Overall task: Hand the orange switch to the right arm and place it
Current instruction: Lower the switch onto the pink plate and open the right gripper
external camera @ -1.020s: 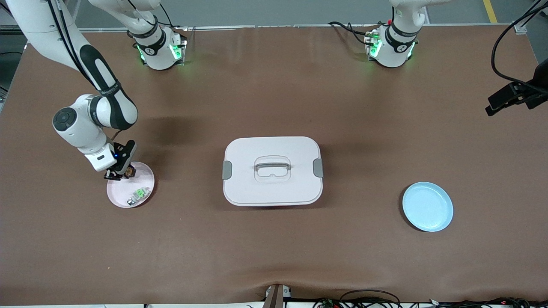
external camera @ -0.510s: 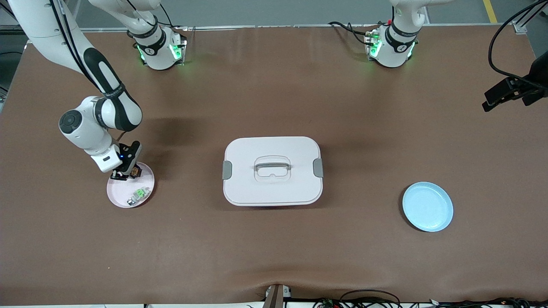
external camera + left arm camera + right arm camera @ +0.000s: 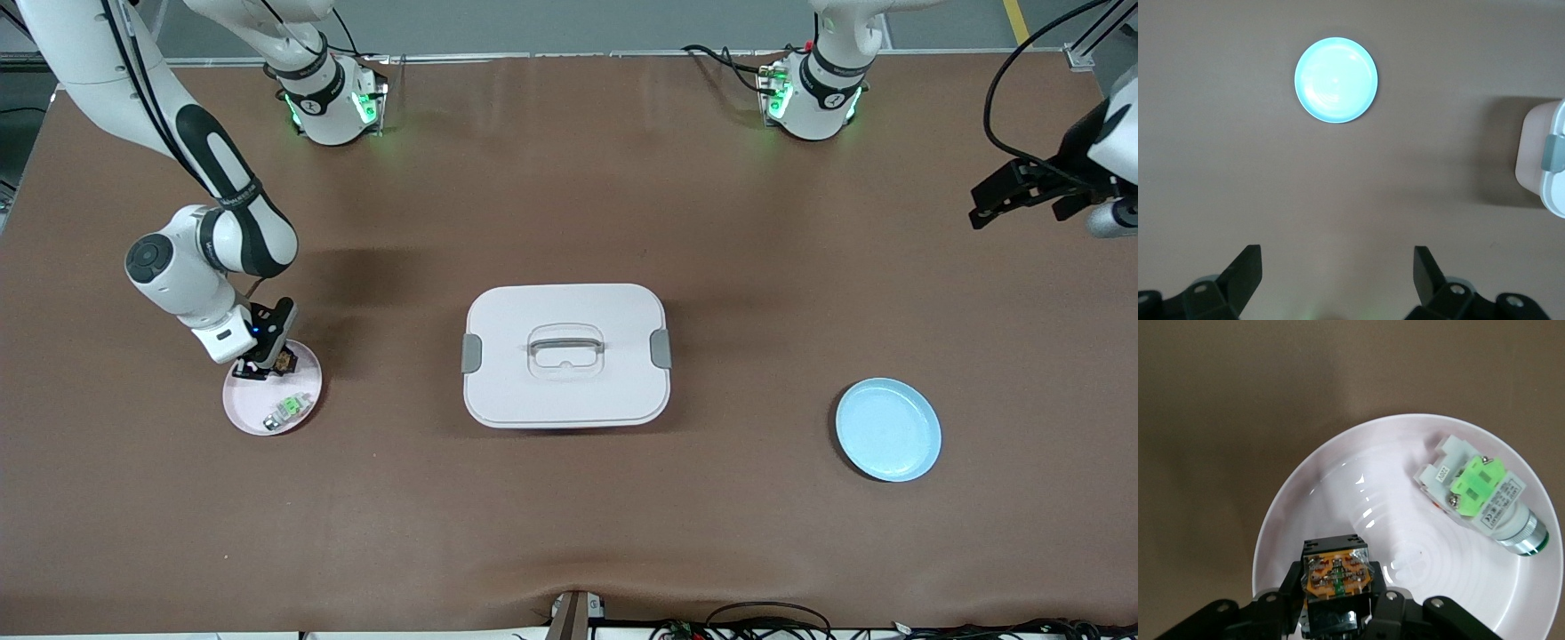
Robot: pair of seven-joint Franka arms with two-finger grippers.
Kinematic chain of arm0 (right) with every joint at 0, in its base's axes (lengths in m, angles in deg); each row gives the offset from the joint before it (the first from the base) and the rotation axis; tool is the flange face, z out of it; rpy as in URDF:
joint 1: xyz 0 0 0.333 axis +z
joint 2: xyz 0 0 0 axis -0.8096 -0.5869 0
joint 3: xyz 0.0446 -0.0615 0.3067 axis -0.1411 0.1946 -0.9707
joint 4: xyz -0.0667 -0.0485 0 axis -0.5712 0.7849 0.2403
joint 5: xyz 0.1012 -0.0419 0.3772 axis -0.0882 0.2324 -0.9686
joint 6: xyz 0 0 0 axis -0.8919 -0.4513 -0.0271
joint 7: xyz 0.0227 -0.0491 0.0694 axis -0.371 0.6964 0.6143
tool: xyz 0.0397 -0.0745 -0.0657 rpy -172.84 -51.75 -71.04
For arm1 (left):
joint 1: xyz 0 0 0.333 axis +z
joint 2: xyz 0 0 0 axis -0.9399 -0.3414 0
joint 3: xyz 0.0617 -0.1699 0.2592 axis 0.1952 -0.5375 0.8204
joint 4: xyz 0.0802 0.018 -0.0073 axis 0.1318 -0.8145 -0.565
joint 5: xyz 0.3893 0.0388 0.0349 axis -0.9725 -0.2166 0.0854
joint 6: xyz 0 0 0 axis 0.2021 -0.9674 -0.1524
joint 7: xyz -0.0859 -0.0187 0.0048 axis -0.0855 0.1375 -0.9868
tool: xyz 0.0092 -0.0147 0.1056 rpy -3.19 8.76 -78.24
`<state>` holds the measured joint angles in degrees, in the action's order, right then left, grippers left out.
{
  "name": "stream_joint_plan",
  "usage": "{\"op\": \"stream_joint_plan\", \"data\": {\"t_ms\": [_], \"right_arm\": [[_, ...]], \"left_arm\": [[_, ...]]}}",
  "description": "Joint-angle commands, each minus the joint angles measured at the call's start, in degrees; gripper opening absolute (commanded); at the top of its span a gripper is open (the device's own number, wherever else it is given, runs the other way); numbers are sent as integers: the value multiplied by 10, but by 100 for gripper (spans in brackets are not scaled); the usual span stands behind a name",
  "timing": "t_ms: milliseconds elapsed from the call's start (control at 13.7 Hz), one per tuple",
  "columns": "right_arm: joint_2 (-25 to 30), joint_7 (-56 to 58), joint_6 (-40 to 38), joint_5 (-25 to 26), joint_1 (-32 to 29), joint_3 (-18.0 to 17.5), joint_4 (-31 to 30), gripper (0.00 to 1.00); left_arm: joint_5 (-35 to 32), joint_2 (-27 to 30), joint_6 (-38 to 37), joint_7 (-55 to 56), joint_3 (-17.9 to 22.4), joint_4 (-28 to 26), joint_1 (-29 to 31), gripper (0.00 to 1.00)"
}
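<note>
The orange switch (image 3: 1336, 573) is a small black block with an orange face, pinched between the fingers of my right gripper (image 3: 1336, 588). In the front view the right gripper (image 3: 265, 363) holds the orange switch (image 3: 284, 360) low over the pink plate (image 3: 249, 416), above the part of the plate farther from the front camera. I cannot tell whether the switch touches the plate. My left gripper (image 3: 993, 199) hangs open in the air at the left arm's end of the table. In its own wrist view the left gripper (image 3: 1336, 270) has nothing between its fingers.
A green-and-silver part (image 3: 1478, 492) lies in the pink plate (image 3: 1358, 487) beside the switch. A white lidded box (image 3: 566, 356) with a handle stands mid-table. A light blue plate (image 3: 887, 442) lies toward the left arm's end, also in the left wrist view (image 3: 1336, 80).
The right gripper has shifted a little with the switch over the pink plate. The left gripper has come further into view from the table's end.
</note>
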<state>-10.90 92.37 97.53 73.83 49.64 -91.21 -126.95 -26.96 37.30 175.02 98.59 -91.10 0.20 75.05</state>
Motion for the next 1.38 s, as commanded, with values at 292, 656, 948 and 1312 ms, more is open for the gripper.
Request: {"op": "stream_joint_plan", "data": {"t_ms": [292,656,948,1312], "right_arm": [[-18,6,1,-10,-17,-17,22,0],[-21,9,-3,-73,-15,-17,21,100],[-17,8,-20,-73,-15,-18,24,100],[-1,7,-106,-73,-15,-18,61,100]], "left_arm": [[9,36,10,-38,3,-25,8,100],[9,38,9,-38,4,-25,8,100],[7,35,13,-38,5,-23,8,100],[8,30,22,-38,6,-26,12,100]]}}
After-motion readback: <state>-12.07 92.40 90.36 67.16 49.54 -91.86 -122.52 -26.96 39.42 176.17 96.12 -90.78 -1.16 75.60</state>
